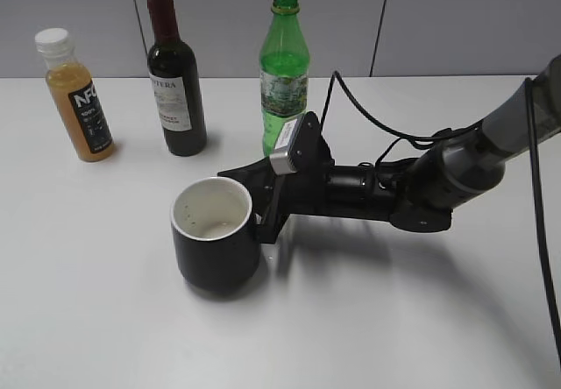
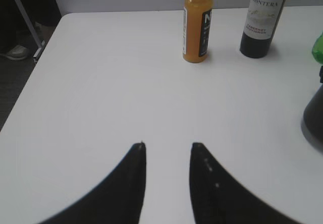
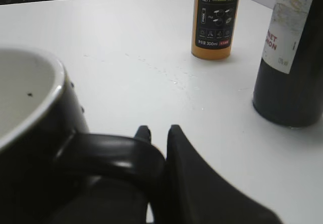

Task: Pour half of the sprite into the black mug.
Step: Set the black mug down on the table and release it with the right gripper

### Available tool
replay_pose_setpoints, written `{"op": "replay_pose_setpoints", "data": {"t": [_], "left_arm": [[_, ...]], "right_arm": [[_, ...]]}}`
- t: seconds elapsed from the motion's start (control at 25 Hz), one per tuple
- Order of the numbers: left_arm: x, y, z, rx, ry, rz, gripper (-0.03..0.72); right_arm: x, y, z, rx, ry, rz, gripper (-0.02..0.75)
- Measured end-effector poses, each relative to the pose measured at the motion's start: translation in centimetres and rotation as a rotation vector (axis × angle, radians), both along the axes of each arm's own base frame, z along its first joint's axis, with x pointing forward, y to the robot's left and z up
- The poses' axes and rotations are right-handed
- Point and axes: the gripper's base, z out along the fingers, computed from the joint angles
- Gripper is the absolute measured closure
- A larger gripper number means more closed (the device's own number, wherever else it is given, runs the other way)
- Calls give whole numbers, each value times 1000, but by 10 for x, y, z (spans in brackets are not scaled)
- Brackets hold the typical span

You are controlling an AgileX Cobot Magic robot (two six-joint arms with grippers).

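The slim translucent green plastic sprite bottle (image 1: pixel 284 69) stands upright on the white worktop (image 1: pixel 105 301), its long axis vertical and its green cap on, so the capped neck points straight up. It sits behind the squat matte black mug with a white inside (image 1: pixel 216 245), well apart from it and a little to that mug's right in the exterior view. The mug looks nearly empty, so the pour seems not yet begun.

Just to the right of the mug lies the right gripper (image 1: pixel 266 215), reaching in low and level along the worktop. In the right wrist view its fingers (image 3: pixel 174 133) are drawn nearly together around the mug's small loop handle (image 3: pixel 116 156), apparently gripping it. The sprite bottle stands beyond this arm's gripper end, directly behind the wrist camera housing.

The left gripper (image 2: pixel 167 151) does not show in the exterior view. Its own camera shows its fingers parted with bare worktop between them, holding nothing; the mug's dark edge and a sliver of green bottle show at the far right of that view. So the bottle lies ahead and to the right of the free left fingers, and I judge that arm must travel across to take it around the label.

Left of the sprite bottle stand a dark glass wine bottle with a red capsule (image 1: pixel 175 78) and, farther left, an orange juice bottle with a white cap (image 1: pixel 77 95).
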Motion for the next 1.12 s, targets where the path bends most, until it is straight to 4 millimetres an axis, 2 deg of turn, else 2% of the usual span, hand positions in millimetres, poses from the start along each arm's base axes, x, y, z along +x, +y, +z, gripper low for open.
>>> {"op": "replay_pose_setpoints", "data": {"t": [0.36, 0.8, 1.0, 1.12], "left_arm": [[0, 0, 0, 0, 0, 0, 452], [0, 0, 0, 0, 0, 0, 452], [0, 0, 0, 0, 0, 0, 452], [0, 0, 0, 0, 0, 0, 452]], "right_arm": [[11, -33, -5, -52, -14, 21, 677], [8, -35, -6, -61, -19, 64, 672], [10, -41, -5, -51, -14, 69, 595], [13, -46, -3, -41, -16, 58, 577]]}}
